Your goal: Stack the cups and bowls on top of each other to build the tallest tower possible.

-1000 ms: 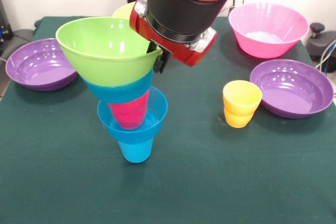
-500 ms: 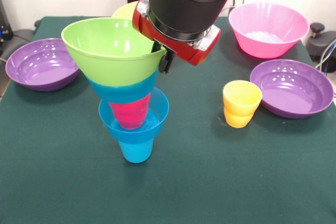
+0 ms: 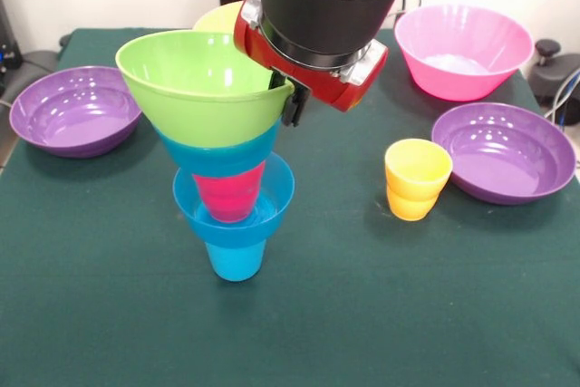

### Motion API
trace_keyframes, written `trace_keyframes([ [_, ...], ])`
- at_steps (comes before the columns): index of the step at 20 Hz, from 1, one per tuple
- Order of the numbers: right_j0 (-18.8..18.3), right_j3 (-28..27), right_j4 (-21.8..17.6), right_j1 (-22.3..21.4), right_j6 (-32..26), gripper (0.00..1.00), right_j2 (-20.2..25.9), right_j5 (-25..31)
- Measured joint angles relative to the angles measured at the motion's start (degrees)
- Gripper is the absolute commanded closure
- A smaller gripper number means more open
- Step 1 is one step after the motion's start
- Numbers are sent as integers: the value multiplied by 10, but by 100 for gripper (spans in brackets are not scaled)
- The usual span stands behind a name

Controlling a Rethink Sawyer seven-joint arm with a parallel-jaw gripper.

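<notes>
The tower stands left of centre: a blue cup point(image 3: 234, 260) at the bottom, then a small blue bowl point(image 3: 272, 201), a red cup point(image 3: 228, 195), a second small blue bowl point(image 3: 217, 159) and a lime green bowl point(image 3: 195, 88) on top. The upper part leans a little to the left. My gripper point(image 3: 288, 101) is at the green bowl's right rim and shut on it; one black finger shows outside the rim, the other shows just inside it. A yellow cup point(image 3: 417, 178) stands upright on the table to the right.
A pink bowl point(image 3: 462, 47) sits at the far right. Purple bowls lie at the left edge point(image 3: 68, 111) and at the right point(image 3: 503, 151). A pale yellow-green rim point(image 3: 220, 17) shows behind the arm. The table is covered in green cloth point(image 3: 362, 314).
My gripper and the green bowl have moved to the right. The upper part of the tower has moved with them and leans less.
</notes>
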Motion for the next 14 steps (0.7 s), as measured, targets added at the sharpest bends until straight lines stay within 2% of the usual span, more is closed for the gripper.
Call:
trace_keyframes([
  [14, -1, 0, 9, 1, 0, 100, 1, 0],
])
